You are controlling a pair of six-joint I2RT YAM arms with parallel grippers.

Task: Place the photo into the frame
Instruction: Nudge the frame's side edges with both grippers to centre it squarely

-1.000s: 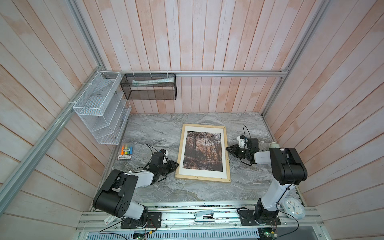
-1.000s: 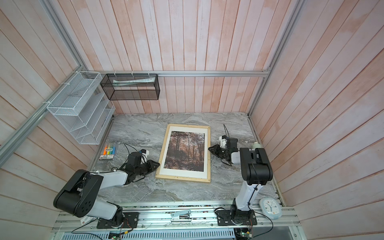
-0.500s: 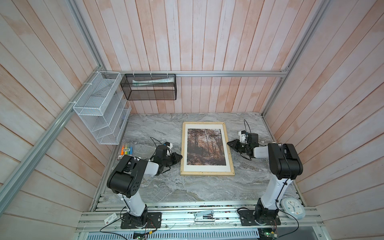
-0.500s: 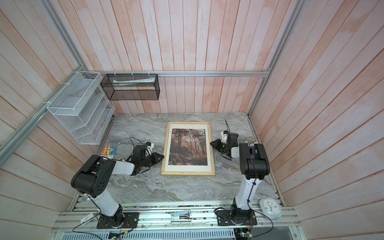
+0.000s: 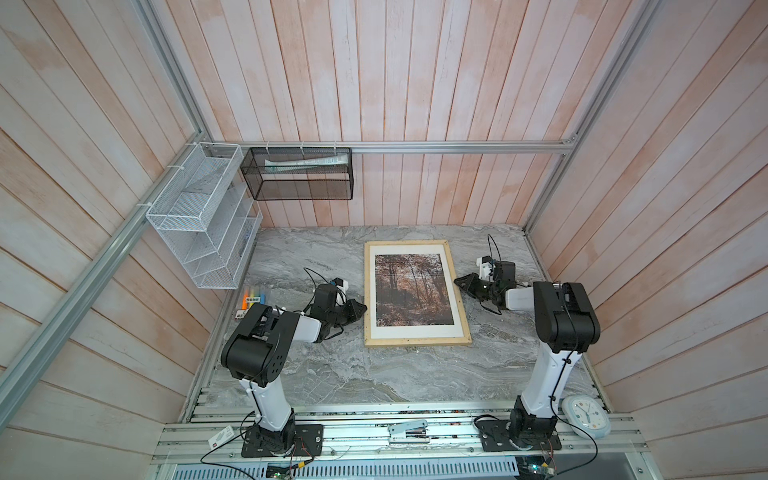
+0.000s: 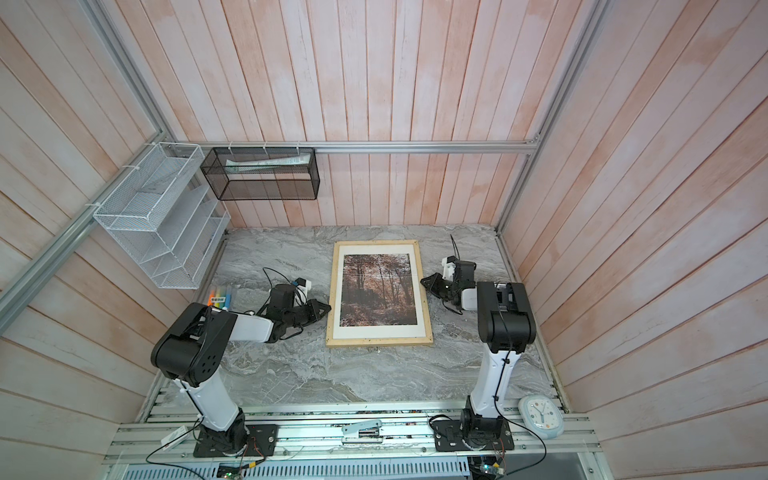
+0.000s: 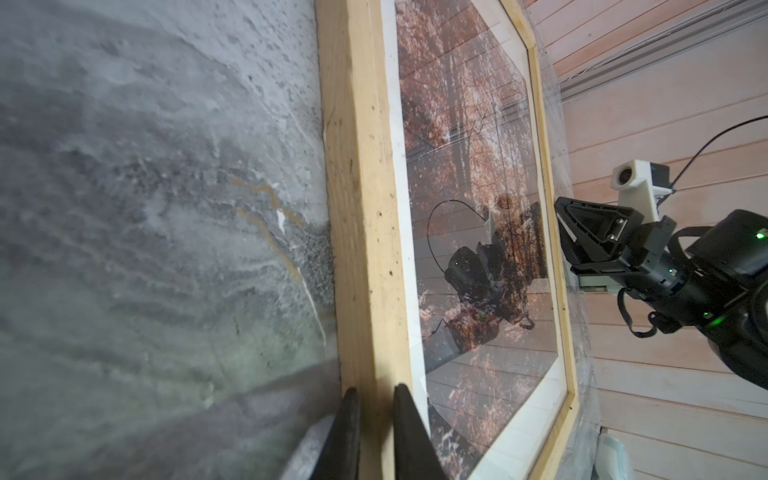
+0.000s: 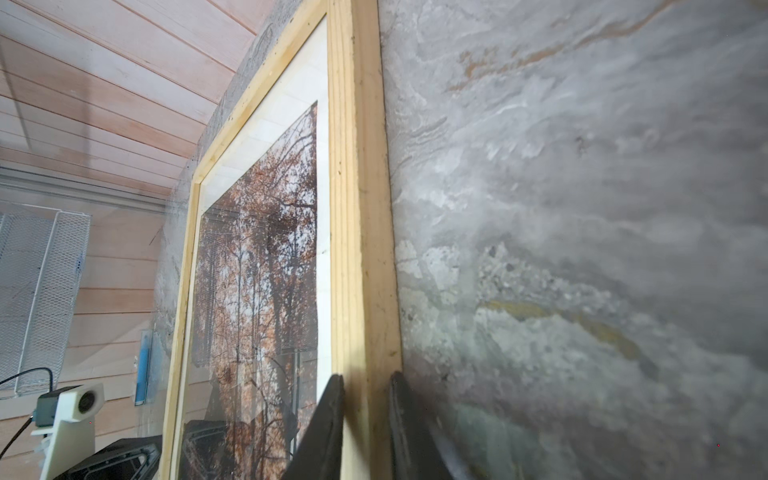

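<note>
The frame [image 5: 417,341] of pale wood lies flat on the marble table in both top views, its sides square to the table edges. The photo [image 5: 413,291], an autumn forest print, sits inside it within a white border and under reflecting glazing. My left gripper [image 5: 363,309] is shut on the frame's left rail [image 7: 357,166], one finger on each side of the wood [image 7: 376,390]. My right gripper [image 5: 457,281] is shut on the right rail [image 8: 357,187] in the same way [image 8: 366,378]. The photo [image 8: 266,249] shows beside it.
A pack of coloured markers [image 5: 251,297] lies at the table's left edge behind the left arm. On the walls hang a white wire rack [image 5: 199,232] and a black mesh basket [image 5: 301,174]. A round clock [image 5: 586,415] rests at the front right.
The frame, held by both grippers, has turned from a slight slant to square with the table. The left arm's elbow has risen and swung in, and both grippers moved with the frame.
</note>
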